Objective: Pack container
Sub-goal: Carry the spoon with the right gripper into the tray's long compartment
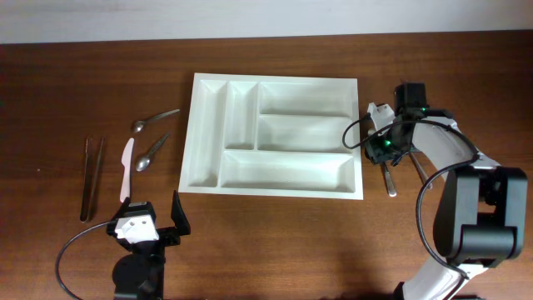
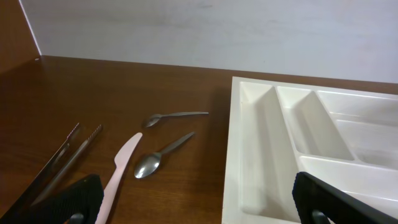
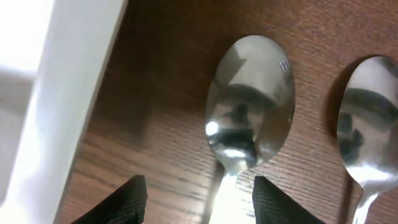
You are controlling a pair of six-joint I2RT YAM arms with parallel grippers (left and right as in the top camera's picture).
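Note:
The white cutlery tray (image 1: 275, 192) lies mid-table, all its compartments bare. My right gripper (image 1: 384, 151) hangs low just right of the tray. In the right wrist view it (image 3: 199, 205) is open, with its fingers on either side of the neck of a steel spoon (image 3: 249, 99) lying on the wood. A second steel spoon (image 3: 367, 118) lies beside it on the right. The tray's wall (image 3: 68, 81) shows at the left. My left gripper (image 1: 146, 225) is open and empty near the front edge, in front of the tray's left corner (image 2: 233, 143).
Left of the tray lie two steel spoons (image 1: 156, 119) (image 1: 151, 155), a pale plastic knife (image 1: 127, 167) and a pair of thin metal tongs (image 1: 92, 179). In the left wrist view they show as spoons (image 2: 174, 116) (image 2: 158, 160), knife (image 2: 121, 165) and tongs (image 2: 62, 158).

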